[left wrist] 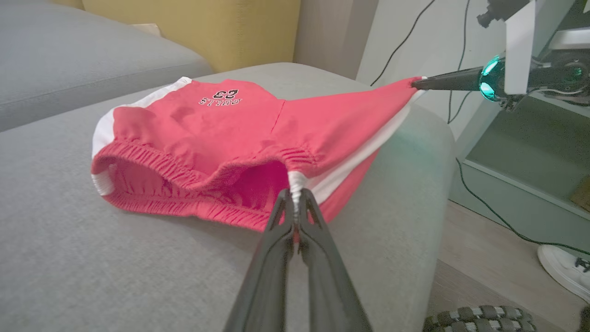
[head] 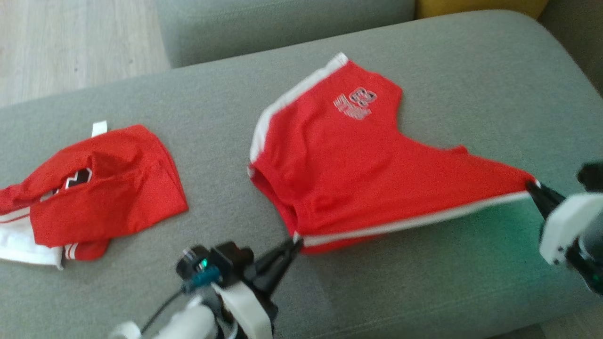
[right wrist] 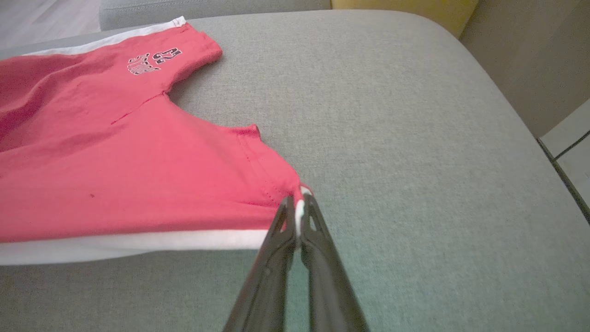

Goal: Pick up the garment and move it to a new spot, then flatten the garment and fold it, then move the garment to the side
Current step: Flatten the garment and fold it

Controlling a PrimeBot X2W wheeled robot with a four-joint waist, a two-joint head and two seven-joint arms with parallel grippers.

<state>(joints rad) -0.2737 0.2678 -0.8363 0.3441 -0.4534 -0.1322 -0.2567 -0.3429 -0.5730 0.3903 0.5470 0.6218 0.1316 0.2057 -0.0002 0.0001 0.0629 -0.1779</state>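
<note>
Red shorts (head: 358,174) with white side stripes lie on the grey sofa cushion (head: 471,70), right of centre in the head view, with the near edge drawn into a straight line between the two grippers. The left gripper (head: 294,242) is closed on the near corner of the elastic waistband, where the white stripe meets it; the left wrist view shows both fingers pressed together with white fabric pinched between the tips. The right gripper (head: 532,185) is closed on the near corner of a leg hem, also at the white stripe; the right wrist view shows the fabric nipped between its tips. The near stripe runs taut from one grip to the other and appears raised slightly off the cushion, while the far part of the shorts rests on it. The waistband opening gapes towards the robot's left. A printed number and lettering (head: 355,103) sit on the far leg, close to its hem. The two legs spread apart, with a curved notch between them. A second red garment (head: 108,188) lies crumpled on the same cushion, well apart to the left, partly on top of white fabric (head: 19,245). Pale wooden floor (head: 70,42) lies beyond the cushion at upper left. A white shoe (left wrist: 564,269) stands on the floor beside the sofa in the left wrist view.
</note>
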